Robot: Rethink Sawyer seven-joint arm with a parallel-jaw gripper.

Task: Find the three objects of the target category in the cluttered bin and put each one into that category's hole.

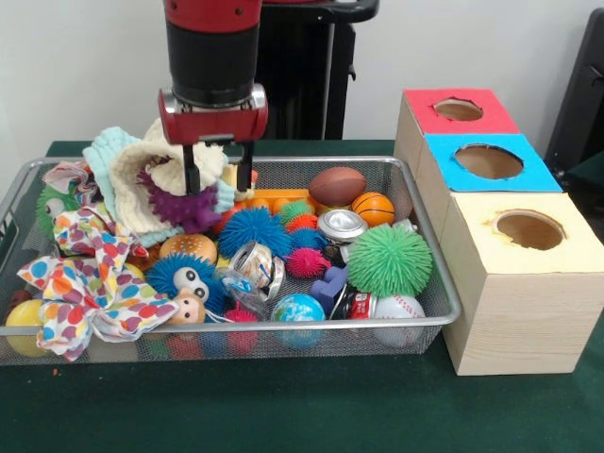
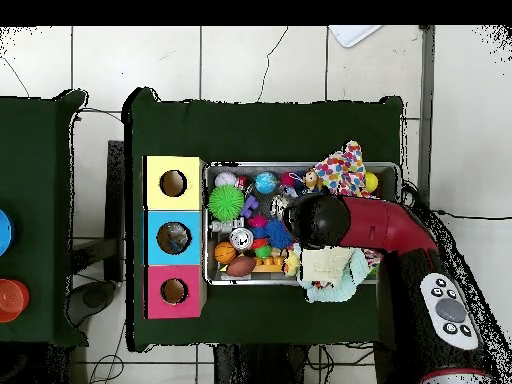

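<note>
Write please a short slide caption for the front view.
Sawyer gripper hovers open above purple spiky ball in cluttered mesh bin.

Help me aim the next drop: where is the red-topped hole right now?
In the front view, the round hole in the red top is at the far right, farthest in the box row, behind the blue-topped hole, beyond the silver wire-mesh bin.

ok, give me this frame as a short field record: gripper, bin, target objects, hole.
gripper: gripper open, hanging low over the middle of the bin, above a purple spiky ball
bin: wire mesh bin, packed with toys
target objects: one crumpled clear plastic bag near the front middle; others not identifiable
hole: red-topped hole, farthest box from the camera, nothing visible in it
</note>
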